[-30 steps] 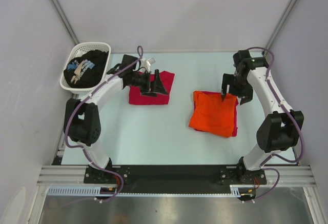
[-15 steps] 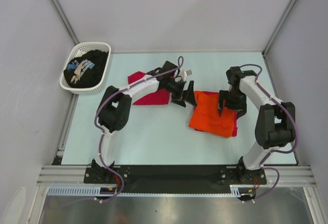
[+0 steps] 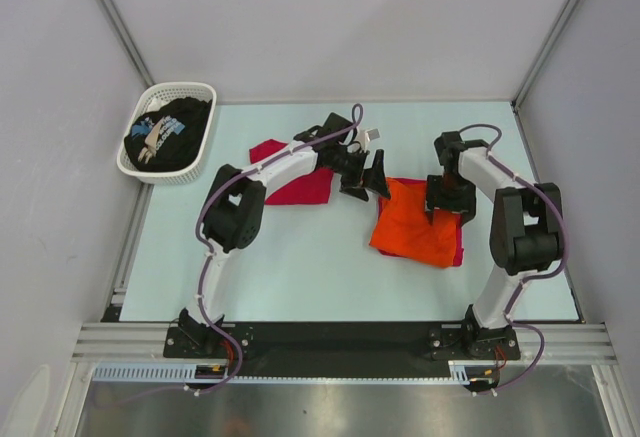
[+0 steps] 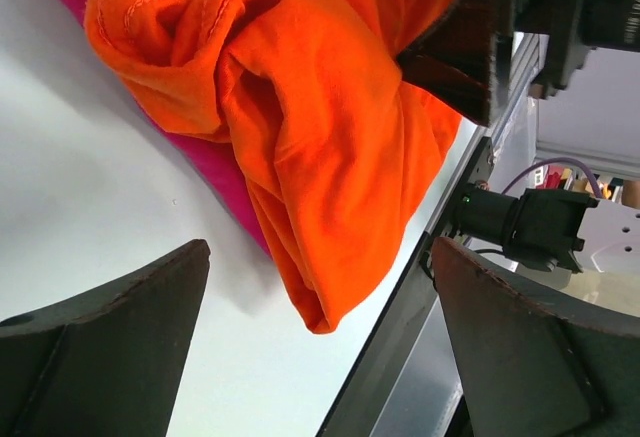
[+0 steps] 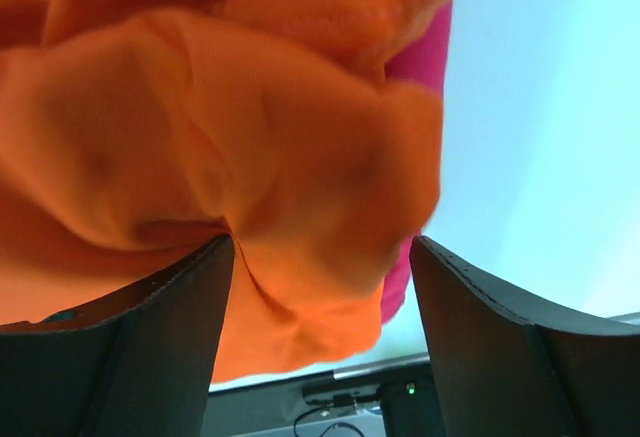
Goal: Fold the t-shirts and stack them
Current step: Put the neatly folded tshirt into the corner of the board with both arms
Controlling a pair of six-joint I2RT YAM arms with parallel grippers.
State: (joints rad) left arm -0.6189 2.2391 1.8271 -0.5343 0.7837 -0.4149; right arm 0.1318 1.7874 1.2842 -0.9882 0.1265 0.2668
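Observation:
A bright orange t-shirt point(image 3: 415, 225) lies folded on a crimson-red t-shirt point(image 3: 460, 251) at the table's right centre. A second red t-shirt point(image 3: 300, 185) lies left of centre, partly under my left arm. My left gripper point(image 3: 371, 180) stands open just off the orange tee's upper left corner, with the orange t-shirt point(image 4: 330, 137) ahead of it and nothing between its fingers. My right gripper point(image 3: 446, 207) is down on the upper right corner; its fingers stand apart with a bulge of orange t-shirt point(image 5: 200, 127) between them. A black t-shirt point(image 3: 170, 132) fills the basket.
The white lattice basket point(image 3: 190, 90) sits at the back left corner. The table's right edge and metal frame run to the right of the stack point(image 4: 420, 287). Grey walls close in on three sides.
My left arm swung right, off the left red tee, to the orange tee's corner. My right gripper came down onto the orange tee's upper right corner and its fingers narrowed a little.

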